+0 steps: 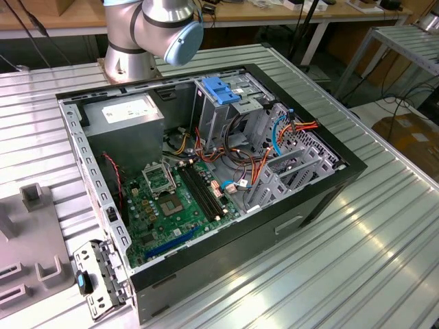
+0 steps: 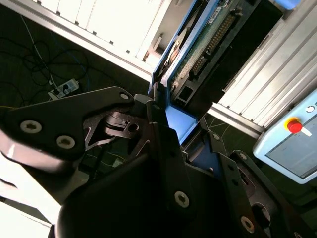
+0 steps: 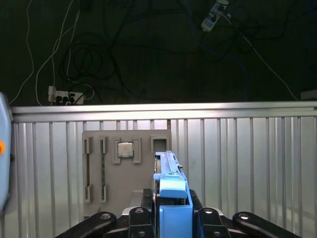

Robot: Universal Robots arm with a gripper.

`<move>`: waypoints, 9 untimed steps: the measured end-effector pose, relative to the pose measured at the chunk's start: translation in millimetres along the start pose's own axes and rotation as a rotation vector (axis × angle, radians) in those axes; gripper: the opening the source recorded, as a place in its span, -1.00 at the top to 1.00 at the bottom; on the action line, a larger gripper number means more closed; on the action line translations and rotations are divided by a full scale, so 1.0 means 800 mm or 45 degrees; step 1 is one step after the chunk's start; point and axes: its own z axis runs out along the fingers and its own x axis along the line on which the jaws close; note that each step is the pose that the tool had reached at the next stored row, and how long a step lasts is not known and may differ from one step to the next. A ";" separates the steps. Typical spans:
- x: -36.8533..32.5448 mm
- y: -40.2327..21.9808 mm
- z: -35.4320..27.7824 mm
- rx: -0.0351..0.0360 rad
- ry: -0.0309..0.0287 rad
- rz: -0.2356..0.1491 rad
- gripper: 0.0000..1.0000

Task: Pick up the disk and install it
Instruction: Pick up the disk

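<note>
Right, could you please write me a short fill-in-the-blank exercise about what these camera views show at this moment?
1. In both wrist views the gripper is shut on the disk, whose plastic side rail is ____.
2. In the exterior view, the motherboard inside the open computer case is ____.
3. In the second wrist view, the round button on the pale pendant is ____.
Missing words: blue; green; red.

Open PC case (image 1: 288, 226) on ribbed metal table (image 1: 374, 264) w/ robot arm (image 1: 156, 29) beyond.
</note>
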 end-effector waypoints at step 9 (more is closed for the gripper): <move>-0.0001 0.0000 -0.0104 -0.0002 0.0000 0.000 0.26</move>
